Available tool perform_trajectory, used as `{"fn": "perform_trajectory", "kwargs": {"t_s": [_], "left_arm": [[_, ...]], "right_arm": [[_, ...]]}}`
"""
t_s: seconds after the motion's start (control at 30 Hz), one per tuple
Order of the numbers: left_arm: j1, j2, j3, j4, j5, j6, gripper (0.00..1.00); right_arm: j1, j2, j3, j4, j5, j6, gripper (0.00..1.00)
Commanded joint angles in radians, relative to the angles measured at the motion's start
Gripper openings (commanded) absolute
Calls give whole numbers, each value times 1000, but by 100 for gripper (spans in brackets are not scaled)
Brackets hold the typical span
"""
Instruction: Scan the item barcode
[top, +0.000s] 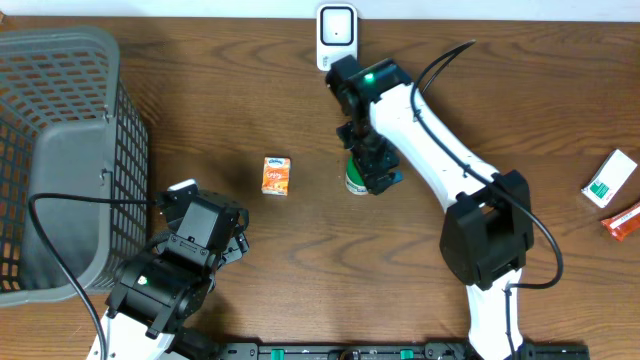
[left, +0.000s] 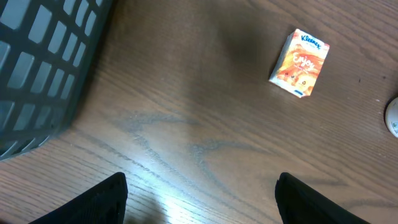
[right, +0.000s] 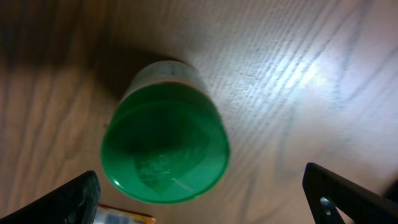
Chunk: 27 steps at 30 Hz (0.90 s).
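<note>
A small jar with a green lid stands upright on the wooden table, seen from straight above in the right wrist view. My right gripper hovers over it, open wide, with the lid just ahead of the gap and nothing between the fingers. From overhead the jar shows partly under that gripper. A white barcode scanner stands at the table's far edge. An orange tissue pack lies left of the jar. My left gripper is open above bare wood, well short of the pack.
A grey mesh basket fills the left side, close to the left arm. A white-and-green box and a red packet lie at the right edge. The jar's rim shows at the left wrist view's right border.
</note>
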Motion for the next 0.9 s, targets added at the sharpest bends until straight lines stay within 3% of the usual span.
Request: {"fn": "perform_trajectory", "kwargs": {"t_s": [0.0,0.4,0.53,0.7,0.8,0.87], "left_arm": [[-2,0,0,-3,-13,6,77],[-2,0,0,-3,-13,6,77],[-2,0,0,-3,-13,6,77],[-2,0,0,-3,-13,6,77],[-2,0,0,-3,-13,6,77],[-2,0,0,-3,-13,6,77]], "right_arm": [[31,14,-28,43,101,115,99],[30,14,-156,171,117,163,99],[30,14,-178,202,124,163,81],[29,14,-239,264,118,147,78],[24,14,-273,283,101,143,61],[20,14,-275,282,101,111,56]]}}
